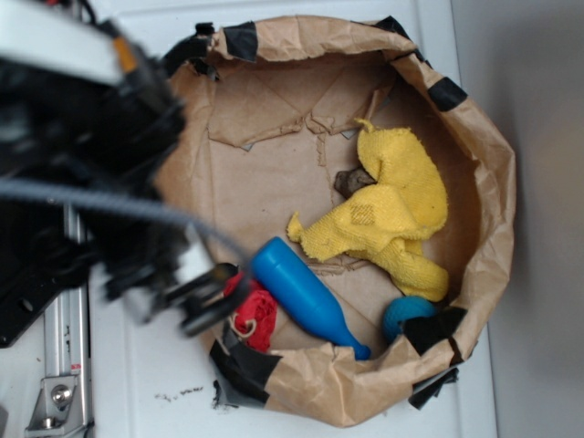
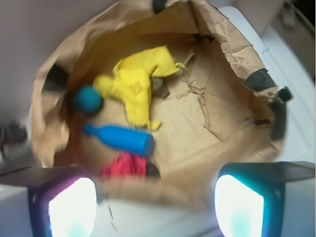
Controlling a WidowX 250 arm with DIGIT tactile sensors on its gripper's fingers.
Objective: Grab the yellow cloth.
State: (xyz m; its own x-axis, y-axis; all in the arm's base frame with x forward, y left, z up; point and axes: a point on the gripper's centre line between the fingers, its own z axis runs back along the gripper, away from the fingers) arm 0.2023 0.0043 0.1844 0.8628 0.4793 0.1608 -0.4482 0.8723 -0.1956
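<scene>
Yellow cloth (image 1: 397,205) | crumpled terry, square patch | inside paper bag (image 1: 274,178)

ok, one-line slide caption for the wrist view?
Open hand hovers above paper tub holding yellow cloth, blue bottle toy, teal ball.

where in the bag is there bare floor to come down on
Bare paper floor lies left of the yellow cloth and above the blue bottle. The lower part is crowded: bottle, red bundle, teal ball. The gripper is at the rim.
</scene>
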